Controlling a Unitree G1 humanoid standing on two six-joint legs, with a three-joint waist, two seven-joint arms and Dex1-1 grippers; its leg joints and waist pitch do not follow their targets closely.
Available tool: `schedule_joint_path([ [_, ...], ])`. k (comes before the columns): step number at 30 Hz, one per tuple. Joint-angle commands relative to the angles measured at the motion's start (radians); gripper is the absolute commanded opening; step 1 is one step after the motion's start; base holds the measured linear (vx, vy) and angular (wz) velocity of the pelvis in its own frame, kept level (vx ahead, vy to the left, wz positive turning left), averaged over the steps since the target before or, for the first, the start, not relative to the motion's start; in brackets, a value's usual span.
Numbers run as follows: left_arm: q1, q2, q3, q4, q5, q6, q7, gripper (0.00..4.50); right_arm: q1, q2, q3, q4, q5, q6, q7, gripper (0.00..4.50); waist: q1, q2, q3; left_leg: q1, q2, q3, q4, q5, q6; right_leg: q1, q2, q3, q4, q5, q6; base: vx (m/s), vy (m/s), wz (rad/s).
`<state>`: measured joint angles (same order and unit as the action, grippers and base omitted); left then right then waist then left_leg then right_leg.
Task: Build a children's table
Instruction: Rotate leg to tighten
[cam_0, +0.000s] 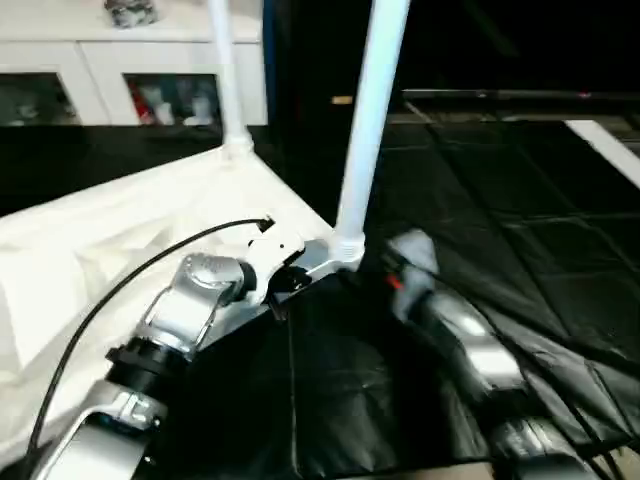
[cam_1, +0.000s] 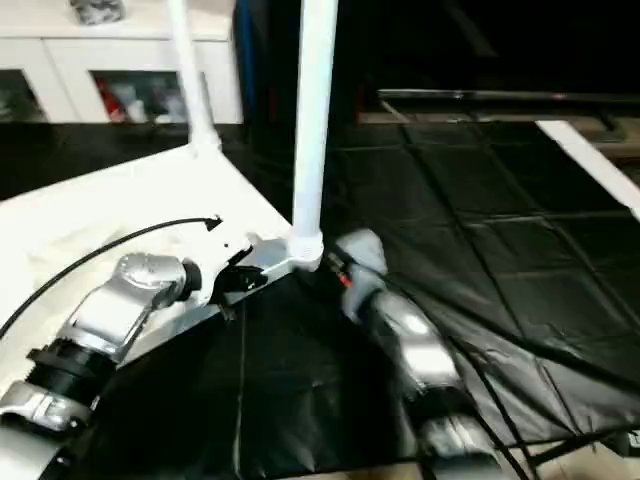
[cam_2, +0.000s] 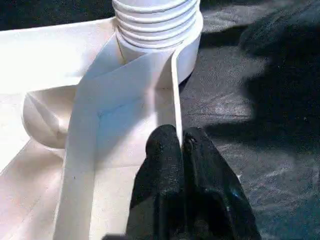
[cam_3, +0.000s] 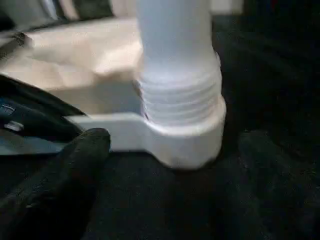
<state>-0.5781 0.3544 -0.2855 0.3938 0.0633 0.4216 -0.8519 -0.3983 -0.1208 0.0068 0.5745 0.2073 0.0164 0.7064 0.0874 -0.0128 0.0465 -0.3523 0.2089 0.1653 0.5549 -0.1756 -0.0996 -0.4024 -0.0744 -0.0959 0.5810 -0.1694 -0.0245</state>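
The left gripper (cam_2: 182, 150) has its jaws pinched on the thin rim of the upturned tabletop (cam_0: 120, 230), just short of the corner socket. A leg (cam_0: 368, 120) stands upright there. The right gripper (cam_3: 170, 150) holds its jaws spread wide, flanking the socket without touching it.

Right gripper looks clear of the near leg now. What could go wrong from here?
1. The near leg shows thread rings above its socket, so it may not be fully seated and could lean.
2. The left gripper pinches only the tabletop rim, so the top may shift.
3. The open right gripper sits close and could bump the leg.
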Motion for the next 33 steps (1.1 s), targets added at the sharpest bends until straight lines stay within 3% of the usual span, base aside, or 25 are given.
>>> schedule_joint_path([
  [1,0.001,0.028,-0.043,0.022,0.013,-0.050,-0.069,0.00,0.024,-0.044,0.005,-0.079,0.023,0.010,0.081,4.47,0.001,0.012,-0.060,0.000,0.020,0.003,-0.057,-0.206,0.056,0.063,-0.065,0.053,-0.062,-0.172,-0.193,0.000,0.000,0.00],
  [6,0.010,0.109,-0.091,0.038,0.000,-0.198,-0.254,0.00,0.058,-0.187,0.054,-0.190,0.027,0.045,0.260,4.47,0.010,0.011,-0.061,0.001,0.021,0.003,-0.055,-0.206,0.061,0.064,-0.065,0.053,-0.063,-0.203,-0.173,0.000,0.000,0.00],
  [7,0.011,0.119,-0.095,0.036,-0.003,-0.202,-0.275,0.00,0.053,-0.200,0.060,-0.193,0.021,0.044,0.273,4.47,0.009,0.006,-0.060,0.002,0.022,0.003,-0.056,-0.201,0.061,0.062,-0.065,0.053,-0.063,-0.201,-0.177,0.000,0.000,0.00],
  [10,0.002,0.151,-0.120,0.044,0.006,-0.238,-0.339,0.00,0.025,-0.244,0.087,-0.182,-0.012,0.033,0.322,4.47,0.013,0.010,-0.061,0.004,0.022,0.003,-0.055,-0.196,0.056,0.060,-0.067,0.052,-0.059,-0.207,-0.187,0.000,0.000,0.00],
  [11,0.000,0.159,-0.126,0.047,0.007,-0.258,-0.357,0.00,0.018,-0.252,0.096,-0.181,-0.019,0.032,0.339,4.47,0.014,0.002,-0.061,0.005,0.023,0.005,-0.053,-0.195,0.057,0.059,-0.066,0.053,-0.059,-0.204,-0.191,0.000,0.000,0.00],
  [12,0.000,0.166,-0.130,0.045,0.001,-0.276,-0.382,0.00,0.015,-0.261,0.109,-0.185,-0.016,0.036,0.366,4.47,0.018,0.007,-0.061,0.006,0.024,0.005,-0.053,-0.190,0.058,0.059,-0.067,0.053,-0.056,-0.198,-0.196,0.000,0.000,0.00],
  [13,0.000,0.173,-0.134,0.043,-0.006,-0.295,-0.409,0.00,0.012,-0.269,0.124,-0.192,-0.013,0.042,0.394,4.47,0.019,0.001,-0.061,0.005,0.024,0.005,-0.052,-0.189,0.062,0.059,-0.067,0.052,-0.057,-0.197,-0.197,0.000,0.000,0.00],
  [18,0.000,0.196,-0.156,0.021,-0.023,-0.334,-0.504,0.00,-0.002,-0.299,0.195,-0.215,-0.013,0.061,0.522,4.47,0.032,0.002,-0.063,0.005,0.028,0.008,-0.048,-0.168,0.069,0.060,-0.067,0.053,-0.046,-0.157,-0.208,0.000,0.000,0.00],
  [22,-0.001,0.204,-0.167,0.014,-0.023,-0.346,-0.536,0.00,-0.018,-0.299,0.213,-0.198,-0.014,0.067,0.553,4.47,0.038,0.004,-0.063,0.005,0.029,0.007,-0.048,-0.171,0.060,0.058,-0.069,0.054,-0.044,-0.161,-0.209,0.000,0.000,0.00],
  [23,0.001,0.212,-0.178,0.008,-0.020,-0.358,-0.558,0.00,-0.034,-0.294,0.223,-0.179,-0.015,0.067,0.572,4.47,0.043,-0.003,-0.061,0.003,0.028,0.006,-0.048,-0.180,0.057,0.059,-0.071,0.054,-0.044,-0.196,-0.202,0.000,0.000,0.00],
  [26,0.002,0.220,-0.189,0.002,-0.015,-0.380,-0.581,0.00,-0.055,-0.287,0.232,-0.156,-0.011,0.071,0.595,4.47,0.045,-0.002,-0.059,0.008,0.028,0.008,-0.048,-0.212,0.046,0.053,-0.072,0.057,-0.050,-0.254,-0.187,0.000,0.000,0.00],
  [29,0.002,0.217,-0.190,0.000,-0.013,-0.381,-0.588,0.00,-0.068,-0.280,0.243,-0.144,-0.014,0.067,0.606,4.17,0.052,-0.004,-0.059,0.012,0.030,0.009,-0.048,-0.216,0.037,0.049,-0.071,0.057,-0.050,-0.261,-0.184,0.000,0.000,0.00],
  [33,0.000,0.212,-0.190,0.003,-0.008,-0.387,-0.592,0.00,-0.074,-0.276,0.252,-0.133,-0.013,0.071,0.622,3.91,0.051,-0.004,-0.061,0.008,0.029,0.007,-0.048,-0.214,0.031,0.053,-0.072,0.056,-0.048,-0.265,-0.176,0.000,0.000,0.00],
])
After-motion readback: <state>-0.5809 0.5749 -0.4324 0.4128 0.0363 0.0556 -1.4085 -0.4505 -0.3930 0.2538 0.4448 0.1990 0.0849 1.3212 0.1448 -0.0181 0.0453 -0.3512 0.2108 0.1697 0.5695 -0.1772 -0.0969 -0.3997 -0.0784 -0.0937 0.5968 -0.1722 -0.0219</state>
